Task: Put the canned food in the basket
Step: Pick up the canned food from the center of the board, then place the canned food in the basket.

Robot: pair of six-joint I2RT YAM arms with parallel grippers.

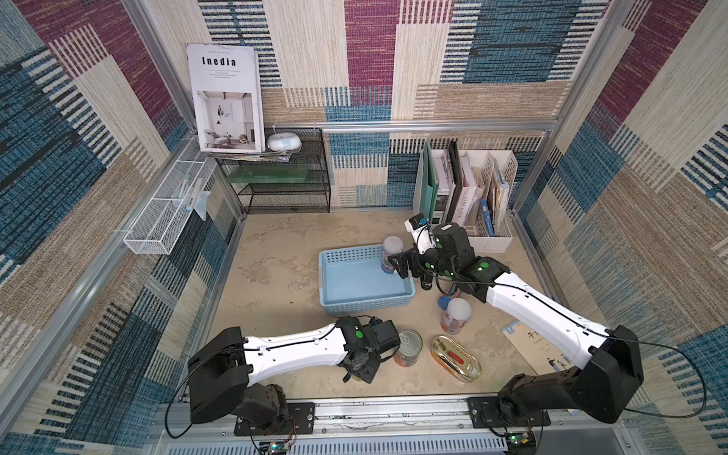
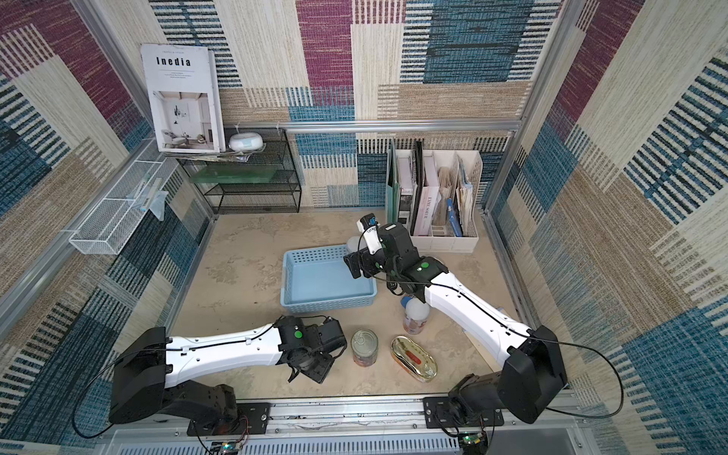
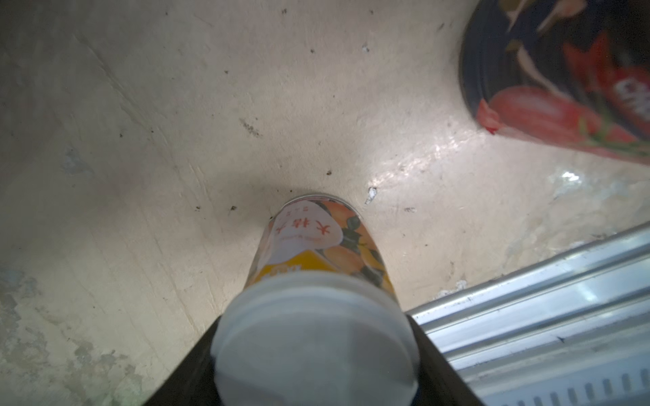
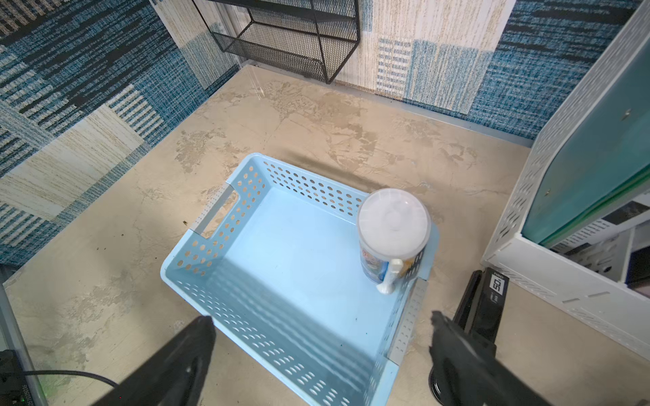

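Left wrist: left end effector point(image 3: 316, 351) flanks can point(image 3: 318, 277), grip unclear; right end effector point(image 4: 322, 330) released; beige tabletop point(image 3: 158, 140).

Left arm point(image 1: 291, 348) and right arm point(image 1: 543, 311) wear white shells, black joints, green dots and thin black cables

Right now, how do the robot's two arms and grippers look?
The left arm and right arm have white tapered shells, black joints, round green stickers and thin black cables. The left gripper and right gripper each have two black fingers.
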